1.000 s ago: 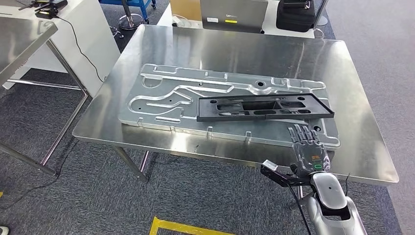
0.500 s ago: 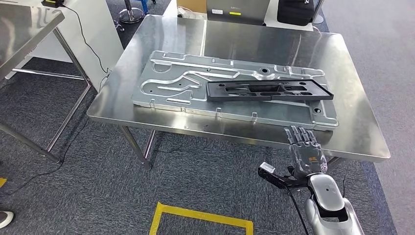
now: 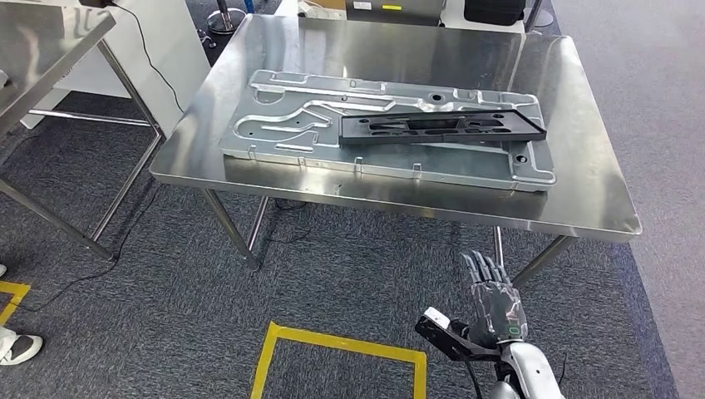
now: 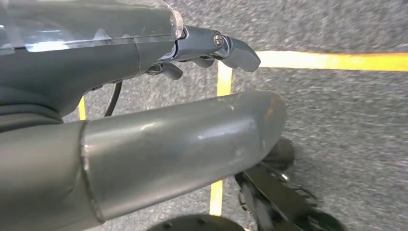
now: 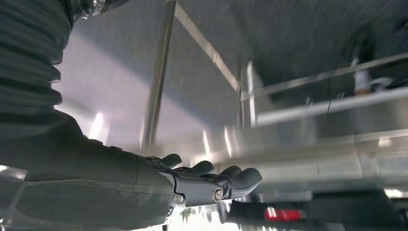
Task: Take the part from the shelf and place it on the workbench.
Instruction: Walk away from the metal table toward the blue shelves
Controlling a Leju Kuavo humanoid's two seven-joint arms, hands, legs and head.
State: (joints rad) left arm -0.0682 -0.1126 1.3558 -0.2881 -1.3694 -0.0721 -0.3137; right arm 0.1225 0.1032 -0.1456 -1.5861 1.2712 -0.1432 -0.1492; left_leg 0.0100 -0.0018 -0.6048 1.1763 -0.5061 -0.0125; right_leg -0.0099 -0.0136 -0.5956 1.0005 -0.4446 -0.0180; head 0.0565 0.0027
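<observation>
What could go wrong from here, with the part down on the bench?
1. The black part lies loose on the metal plate, one end near the plate's edge; a bump to the workbench might slide it.
2. The right hand hangs open below the bench edge, near a table leg; raising or swinging it could strike either.
3. A person's shoe is close by on the floor.

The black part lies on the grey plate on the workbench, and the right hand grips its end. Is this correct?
Not quite. The black part does lie on the grey plate on the workbench, but the head view shows the right hand empty, in front of the bench and apart from it.
</observation>
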